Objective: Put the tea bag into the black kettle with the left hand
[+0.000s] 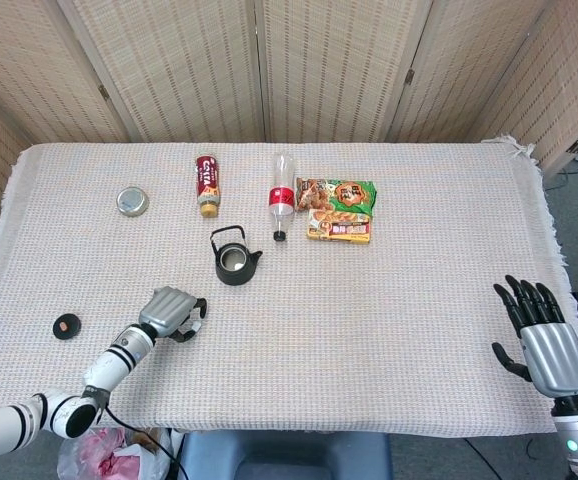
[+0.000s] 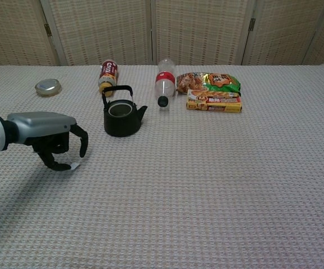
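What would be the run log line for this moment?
left hand: fingers curled over small white tea bag on cloth | black kettle: lid off, upright | right hand: open, idle

left hand: silver-and-black robot hand [image 1: 172, 312], fingers curled down on cloth, near front-left edge; tea bag visible at fingertips
right hand: silver-and-black robot hand [image 1: 541, 338], fingers spread, holds nothing, over table's front-right corner
kettle: small black kettle [image 1: 234, 258], lidless, upright, behind left hand, apart
table: beige woven tablecloth [image 1: 389, 300]
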